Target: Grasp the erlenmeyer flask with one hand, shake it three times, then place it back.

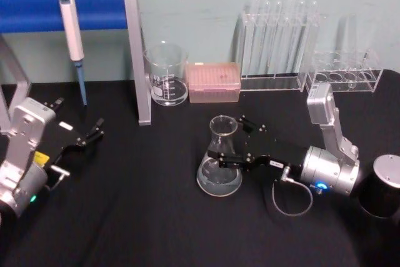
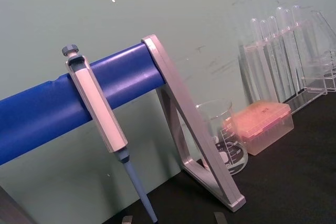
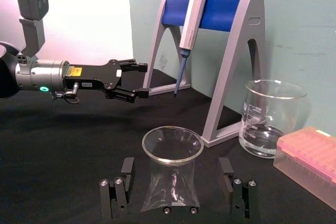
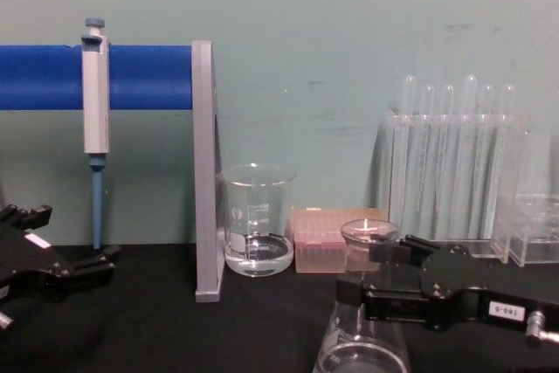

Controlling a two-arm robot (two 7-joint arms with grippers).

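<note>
Glass erlenmeyer flask (image 1: pixel 220 166) stands upright on the black table (image 1: pixel 156 223); the right gripper (image 1: pixel 232 142) straddles its neck from the right, jaws spread clear of it, gripping nothing. Left gripper (image 1: pixel 97 129) idles far left, jaws parted.

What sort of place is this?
Probably a chemistry lab bench: a pipette hangs on a blue stand, test tubes stand in a clear rack, and a beaker and erlenmeyer flask sit on the black table. The right gripper is open around the flask; the left gripper sits near the stand.
</note>
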